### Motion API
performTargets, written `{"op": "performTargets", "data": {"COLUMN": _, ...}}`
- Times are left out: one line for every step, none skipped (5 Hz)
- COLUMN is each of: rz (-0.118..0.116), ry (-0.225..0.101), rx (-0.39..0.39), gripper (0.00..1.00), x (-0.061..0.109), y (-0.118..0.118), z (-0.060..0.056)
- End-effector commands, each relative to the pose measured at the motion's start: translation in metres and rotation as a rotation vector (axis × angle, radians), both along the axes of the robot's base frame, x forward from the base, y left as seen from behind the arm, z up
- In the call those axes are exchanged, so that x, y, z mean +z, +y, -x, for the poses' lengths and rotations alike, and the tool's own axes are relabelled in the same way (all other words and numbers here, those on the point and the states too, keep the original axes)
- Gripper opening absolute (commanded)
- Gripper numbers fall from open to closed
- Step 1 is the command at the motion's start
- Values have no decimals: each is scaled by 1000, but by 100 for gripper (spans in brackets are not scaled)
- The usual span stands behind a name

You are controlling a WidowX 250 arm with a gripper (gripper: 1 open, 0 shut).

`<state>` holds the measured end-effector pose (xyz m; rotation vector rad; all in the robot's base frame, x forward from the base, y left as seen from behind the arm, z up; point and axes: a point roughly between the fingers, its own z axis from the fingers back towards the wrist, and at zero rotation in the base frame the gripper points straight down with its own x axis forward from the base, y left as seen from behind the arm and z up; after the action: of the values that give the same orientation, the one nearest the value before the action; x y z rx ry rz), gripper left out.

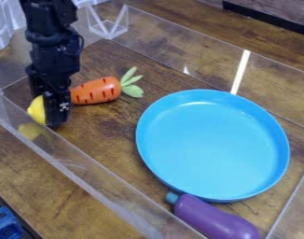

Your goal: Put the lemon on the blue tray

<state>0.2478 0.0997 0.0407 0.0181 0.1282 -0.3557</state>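
Observation:
The lemon (36,110) is a small yellow oval at the left of the wooden table. It is partly hidden behind my black gripper (51,112). The gripper points straight down, its fingers shut around the lemon low by the tabletop. The blue tray (212,145) is a large round sky-blue plate with a raised rim, lying to the right of the gripper with nothing on it.
An orange carrot (97,91) with green leaves lies just right of the gripper, between it and the tray. A purple eggplant (214,219) rests by the tray's near rim. A clear plastic wall (80,168) runs along the front left.

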Motion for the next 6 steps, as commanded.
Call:
{"op": "performTargets", "data": {"rz": -29, "ry": -78, "rx": -16, "gripper": 0, "x": 28, "y": -2, "z": -18}}
{"op": "performTargets", "data": {"rz": -32, "ry": -89, "rx": -27, "gripper": 0, "x": 37, "y": -8, "z": -19}}
{"op": "performTargets", "data": {"rz": -35, "ry": -95, "rx": -37, "gripper": 0, "x": 43, "y": -12, "z": -20}}
{"op": "performTargets", "data": {"rz": -30, "ry": -98, "rx": -43, "gripper": 0, "x": 45, "y": -14, "z": -20}}
{"op": "performTargets", "data": {"rz": -26, "ry": -101, "rx": -48, "gripper": 0, "x": 45, "y": -16, "z": -21}}
{"op": "performTargets", "data": {"rz": -20, "ry": -103, "rx": -53, "gripper": 0, "x": 47, "y": -18, "z": -20}}
